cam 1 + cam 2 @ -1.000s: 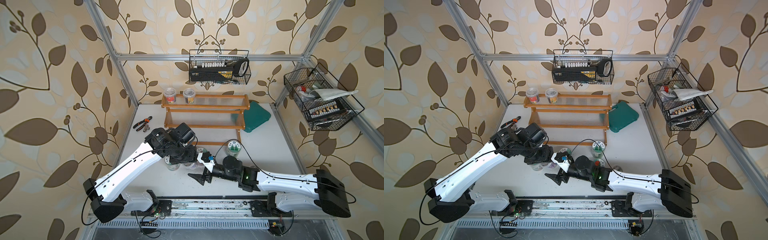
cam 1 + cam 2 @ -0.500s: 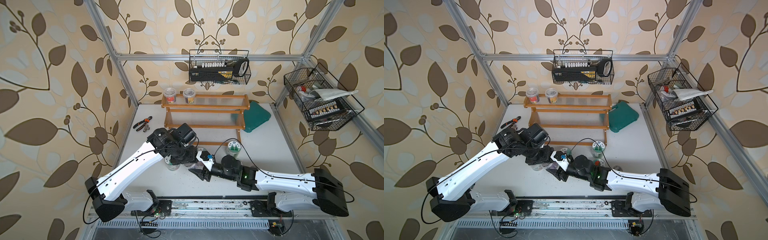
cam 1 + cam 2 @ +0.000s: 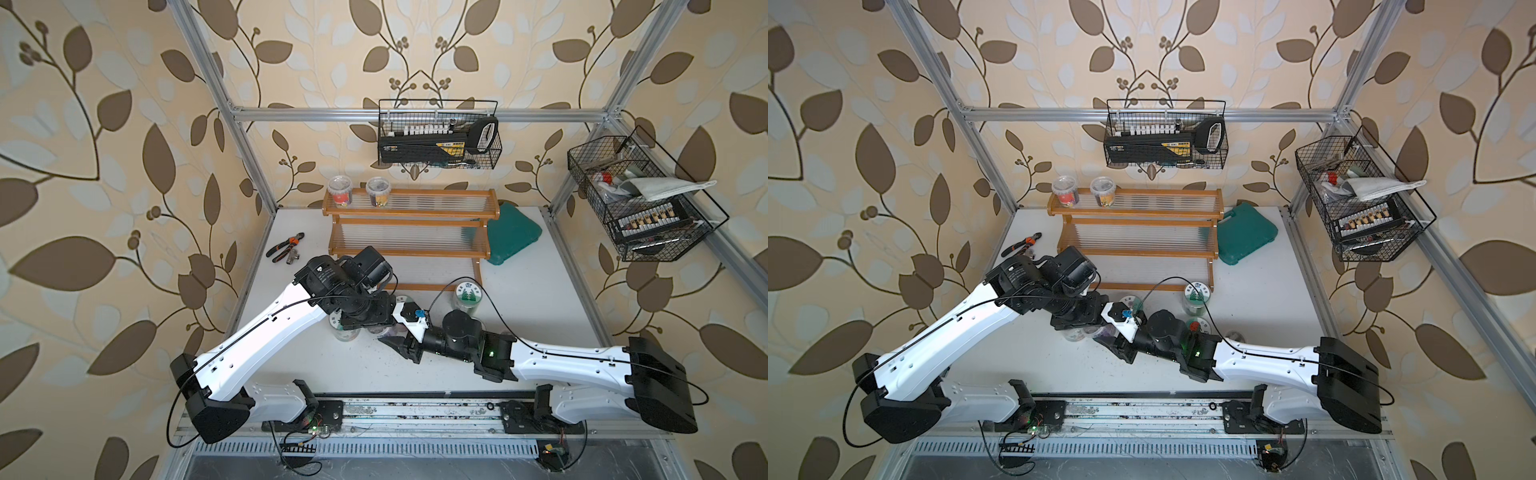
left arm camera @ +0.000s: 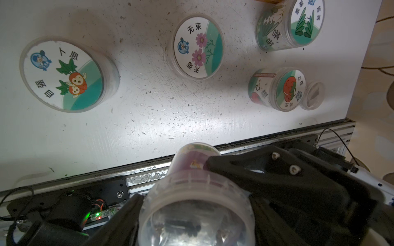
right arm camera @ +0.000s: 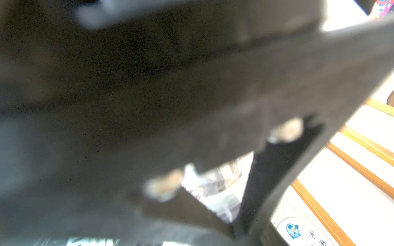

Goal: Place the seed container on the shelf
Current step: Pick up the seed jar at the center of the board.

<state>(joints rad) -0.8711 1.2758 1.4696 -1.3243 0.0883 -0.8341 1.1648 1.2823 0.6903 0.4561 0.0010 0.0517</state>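
The seed container (image 4: 196, 191), a clear plastic jar with a purple label, hangs above the table's front part, seen in both top views (image 3: 388, 331) (image 3: 1100, 332). It lies between the fingers of my left gripper (image 4: 196, 217); they run along both its sides, and a gap cannot be made out. My right gripper (image 5: 221, 187) comes from the right and is closing on the same jar, with one finger (image 4: 255, 168) lying across its side. The shelf (image 3: 409, 224), a stepped wooden rack with clear ribbed tiers, stands at the back, and two jars (image 3: 340, 191) sit on its top tier.
Several other seed jars stand on the table: (image 4: 64, 74), (image 4: 198, 46), (image 4: 290, 23), (image 4: 279, 89). Pliers (image 3: 286, 247) lie at the back left and a green case (image 3: 513, 232) right of the rack. Black wire baskets (image 3: 438, 133) (image 3: 640, 199) hang on the frame.
My right gripper has stayed at the jar held at the left gripper and its fingers have closed in around it. The left arm has hardly moved.
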